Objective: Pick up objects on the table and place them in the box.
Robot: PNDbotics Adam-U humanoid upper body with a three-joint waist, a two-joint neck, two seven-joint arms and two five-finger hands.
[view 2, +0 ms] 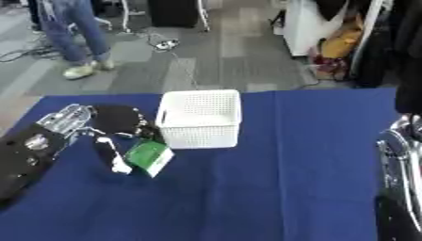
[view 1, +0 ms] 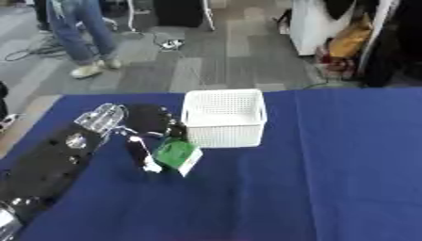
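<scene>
A small green and white box (view 1: pixel 179 156) is held just left of and below the white perforated basket (view 1: pixel 224 117) on the blue table. My left hand (view 1: pixel 147 128) is shut on the green box, its thumb and fingers curled round it. The left arm runs in from the lower left corner. Of my right arm only a silver and black part (view 2: pixel 400 179) shows at the right edge in the right eye view; the right hand is partly in view, pointing up.
The blue tablecloth (view 1: pixel 329 179) covers the table. Beyond the far edge lie grey floor, cables and a standing person's legs (view 1: pixel 78 33). Bags and white furniture stand at the back right.
</scene>
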